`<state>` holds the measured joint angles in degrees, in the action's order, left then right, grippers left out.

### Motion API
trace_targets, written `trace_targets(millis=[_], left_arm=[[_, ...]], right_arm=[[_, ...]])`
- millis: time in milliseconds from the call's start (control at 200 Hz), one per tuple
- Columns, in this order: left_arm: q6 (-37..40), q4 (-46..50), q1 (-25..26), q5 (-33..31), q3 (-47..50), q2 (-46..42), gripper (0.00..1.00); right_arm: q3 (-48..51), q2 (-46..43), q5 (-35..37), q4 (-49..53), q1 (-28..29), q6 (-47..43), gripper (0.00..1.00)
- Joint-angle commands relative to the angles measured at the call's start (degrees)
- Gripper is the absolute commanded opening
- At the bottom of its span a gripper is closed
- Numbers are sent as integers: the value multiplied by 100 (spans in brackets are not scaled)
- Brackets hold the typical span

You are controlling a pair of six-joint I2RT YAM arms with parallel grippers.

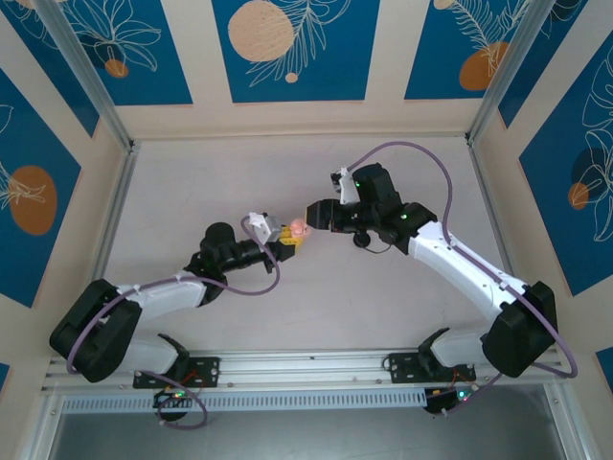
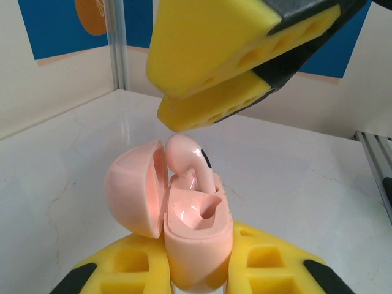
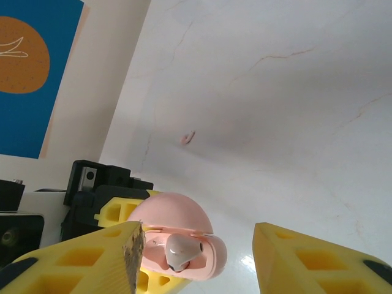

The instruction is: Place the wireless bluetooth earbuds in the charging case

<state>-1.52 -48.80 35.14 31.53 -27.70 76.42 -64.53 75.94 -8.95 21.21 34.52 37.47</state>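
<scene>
Pink earbud: small glossy pale-pink plastic piece with a rounded head, a dark oval patch on one side and a short stem; stands nearly upright, stem down in a well of the case, head well above the rim.
Pink charging case: rounded pale-pink plastic shell, open, with its domed lid swung back to one side; sits over the middle of the counter in the top view.
Well beside the stem: empty, with its open hollow and dark stem hole showing.
Left claw: clenched on the pink charging case, with yellow ribbed fingers pressing the lower body from both sides.
Right claw: released, with yellow fingers partly open and nothing between them.
Right claw from the left wrist camera: fingers hang just above the head of the pink earbud, very close; cannot tell whether touching.
Right wrist camera: looks down on the case lid and the earbud head, both below the gap between the fingers.
Counter: white, marbled with faint veins.
Pinkish fleck: lies on the counter beyond the case; too small to identify.
Walls: cream with blue panels bearing orange circles.
</scene>
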Motion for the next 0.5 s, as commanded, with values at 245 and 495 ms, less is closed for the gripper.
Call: trace_targets(millis=[245,495], left_arm=[[275,169,36,185,-174,-193,10],[271,184,37,157,-174,-187,10]], right_arm=[[-235,276,42,269,160,-117,50],[-205,230,-42,223,164,-91,46]])
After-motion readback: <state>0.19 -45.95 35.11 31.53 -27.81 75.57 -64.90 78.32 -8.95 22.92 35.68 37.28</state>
